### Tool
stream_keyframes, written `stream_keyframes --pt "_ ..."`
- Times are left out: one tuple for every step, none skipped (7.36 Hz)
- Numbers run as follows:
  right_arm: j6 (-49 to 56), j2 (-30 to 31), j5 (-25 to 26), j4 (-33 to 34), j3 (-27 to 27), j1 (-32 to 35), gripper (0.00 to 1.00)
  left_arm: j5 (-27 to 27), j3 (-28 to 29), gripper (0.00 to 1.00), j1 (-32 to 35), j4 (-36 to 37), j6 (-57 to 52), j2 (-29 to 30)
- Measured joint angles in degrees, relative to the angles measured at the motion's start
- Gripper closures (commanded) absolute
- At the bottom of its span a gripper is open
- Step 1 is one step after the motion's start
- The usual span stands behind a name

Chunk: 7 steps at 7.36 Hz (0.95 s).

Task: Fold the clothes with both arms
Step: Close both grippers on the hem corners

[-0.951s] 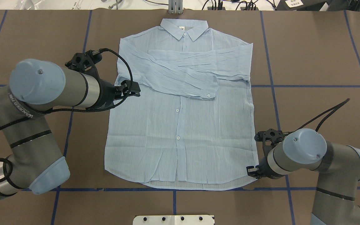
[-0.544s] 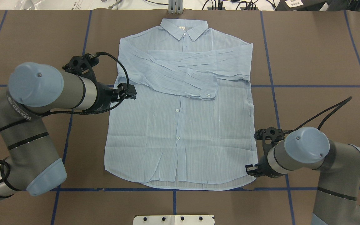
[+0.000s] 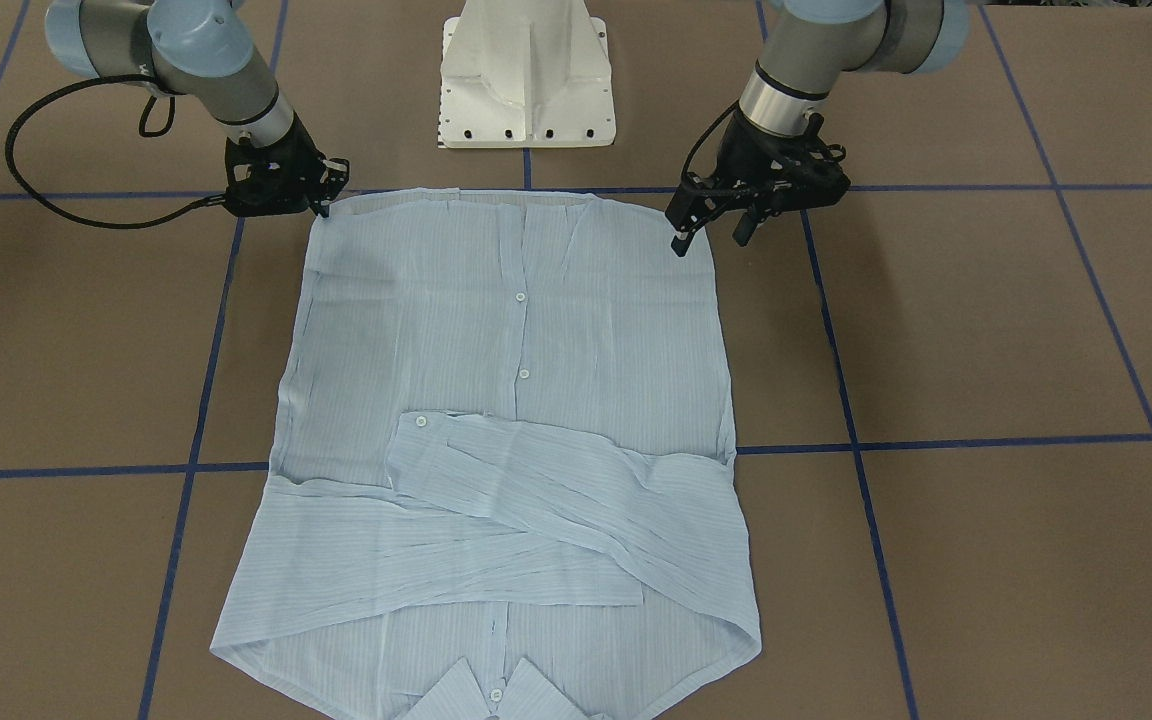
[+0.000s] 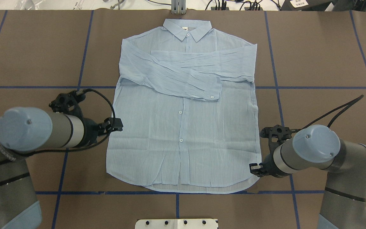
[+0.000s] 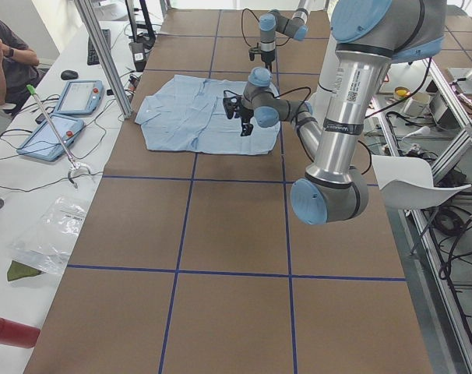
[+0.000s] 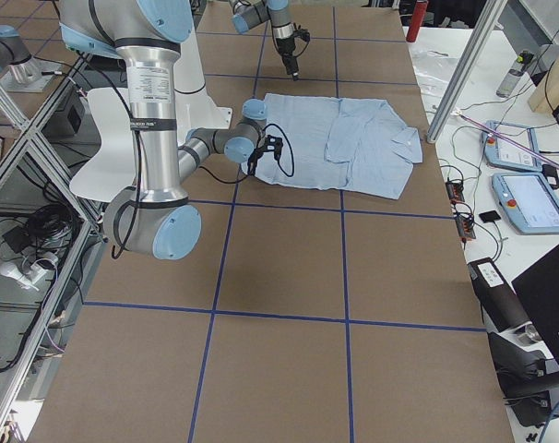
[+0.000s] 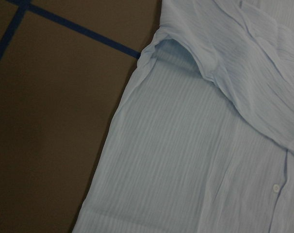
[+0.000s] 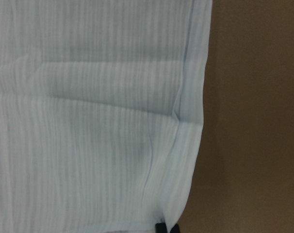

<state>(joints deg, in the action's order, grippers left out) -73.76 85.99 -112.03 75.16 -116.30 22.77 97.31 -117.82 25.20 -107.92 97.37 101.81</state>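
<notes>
Shirt [image 4: 183, 133]: flat at centre of overhead view, sleeves crossed.
Right gripper [image 4: 254, 169]: closed on hem corner, lower right, for lifting.
Left gripper [image 3: 708, 238]: spread, empty, beside shirt's left edge; opposite corner likely next.

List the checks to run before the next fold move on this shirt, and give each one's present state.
1. Shirt lies flat, buttons up: ok.
2. Both sleeves are folded across the chest: ok.
3. Right pincer is at its hem corner: ok.
4. Right pincer is closed on the cloth: ok; the wrist view shows both fingertips at the corner, with cloth between them.
5. Left pincer is down on the cloth: not ok; it is open and raised near the shirt's side edge.
</notes>
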Motion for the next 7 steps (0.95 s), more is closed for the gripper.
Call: stream_keyframes --pt "-0.04 0.0 -0.13 -0.01 -0.47 0.28 1.0 -2.4 -0.49 0.08 -3.73 0.83 3.21 -1.5" --pt "-0.06 0.05 -0.18 -0.01 -0.91 0.43 1.0 -3.98 -0.35 0.1 -6.25 2.75 5.17 -1.87" --pt "-0.06 0.07 -0.19 -0.01 -1.2 0.47 1.0 -4.67 0.23 0.14 -7.79 4.6 6.02 -1.74" --pt "-0.06 0.11 -0.2 -0.01 -1.29 0.48 1.0 -4.98 1.5 0.21 -8.5 5.45 6.35 -1.39" --pt "-0.07 0.17 -0.2 -0.01 -1.29 0.48 1.0 -5.12 3.08 0.3 -8.81 5.75 6.46 -0.56" --pt "-0.07 0.2 -0.2 0.01 -1.3 0.49 1.0 -5.17 4.37 0.36 -8.94 5.85 6.48 0.36" --pt "-0.06 0.22 -0.2 0.04 -1.32 0.57 1.0 -5.19 5.08 0.4 -8.98 5.92 6.46 0.95"
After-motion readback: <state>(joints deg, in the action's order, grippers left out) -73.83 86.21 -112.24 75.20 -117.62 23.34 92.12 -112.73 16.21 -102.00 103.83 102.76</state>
